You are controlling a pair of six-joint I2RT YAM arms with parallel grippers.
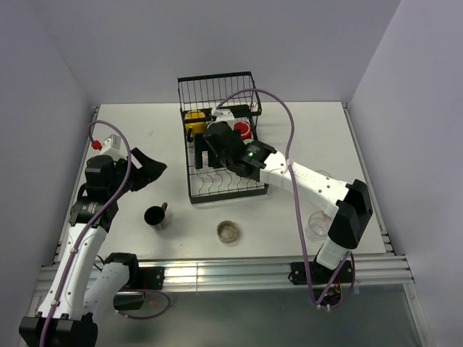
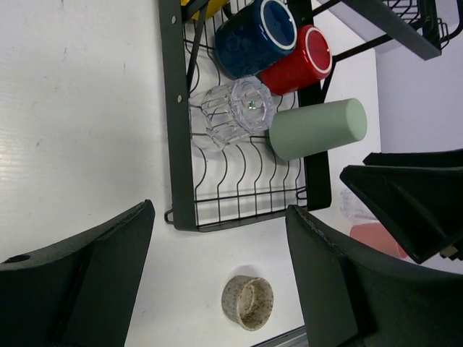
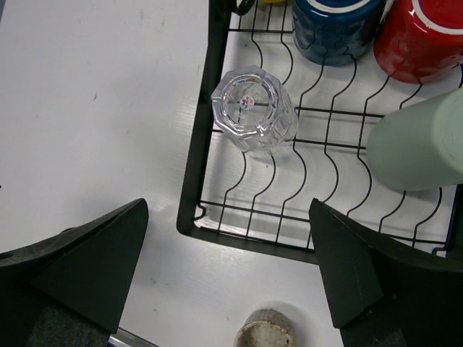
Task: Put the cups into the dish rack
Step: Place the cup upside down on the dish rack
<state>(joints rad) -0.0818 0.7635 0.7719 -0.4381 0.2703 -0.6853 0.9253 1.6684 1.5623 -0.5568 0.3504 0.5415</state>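
- Right wrist view: the dish rack (image 3: pixel 205 123) is seen from above, and a clear glass (image 3: pixel 253 108) is laid on its wavy wires close to the left frame, base turned toward the camera.
- A navy mug (image 3: pixel 336 29) and a red mug (image 3: pixel 419 40) are set side by side further in. A green tumbler (image 3: pixel 419 144) is stood mouth down just beside the red mug.
- A yellow mug (image 1: pixel 194 117) is lodged at the basket end of the rack.
- Outside the rack, a black mug (image 1: pixel 155 216) and a low brownish glass (image 1: pixel 228 231) are left standing on the white table (image 1: pixel 325 144), near its front edge.
- A second clear glass (image 1: pixel 316 224) is placed by the right arm (image 1: pixel 318 184). A pinkish cup (image 2: pixel 376 238) is partly hidden behind that arm.
- The right gripper (image 3: pixel 228 210) is held above the rack's near left corner, fingers spread wide with nothing between them.
- The left gripper (image 1: pixel 148 170) is held over the table left of the rack, fingers likewise spread and nothing gripped.
- The table is enclosed by pale walls (image 1: pixel 65 58) on three sides and edged at the front by a metal rail (image 1: pixel 253 271).
- The rack's left frame and the left gripper are kept well apart, with white table surface shown between them.
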